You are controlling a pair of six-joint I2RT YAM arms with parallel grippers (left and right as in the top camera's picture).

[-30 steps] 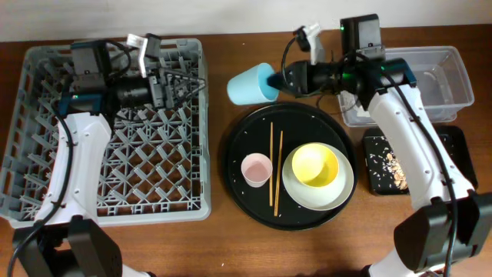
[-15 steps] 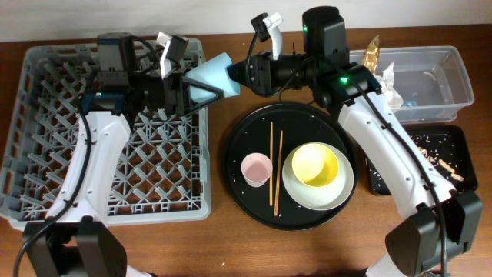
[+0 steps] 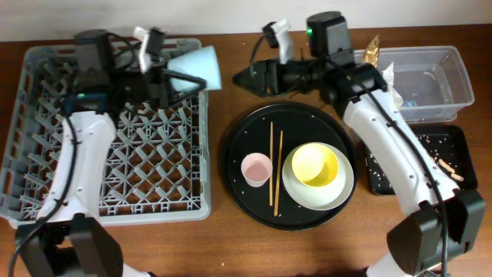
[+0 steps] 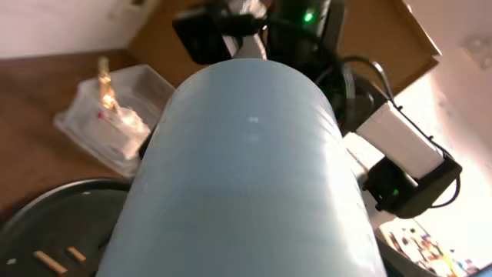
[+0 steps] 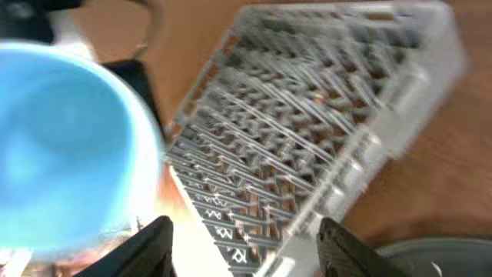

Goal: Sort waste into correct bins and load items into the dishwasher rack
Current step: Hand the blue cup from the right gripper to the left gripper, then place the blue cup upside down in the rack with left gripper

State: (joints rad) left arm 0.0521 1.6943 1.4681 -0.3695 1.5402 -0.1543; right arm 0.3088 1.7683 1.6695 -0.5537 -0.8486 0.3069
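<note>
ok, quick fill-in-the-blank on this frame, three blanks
1. The left gripper is shut on the ___ cup.
2. The right gripper is ___ and empty.
3. On the plate sits the ___ bowl.
Missing words: light-blue; open; yellow.

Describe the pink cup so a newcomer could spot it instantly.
Find the big round black tray right of the grey rack. The pink cup stands on its left side, just left of the wooden chopsticks. It is the only pink item, smaller than the yellow bowl.
</note>
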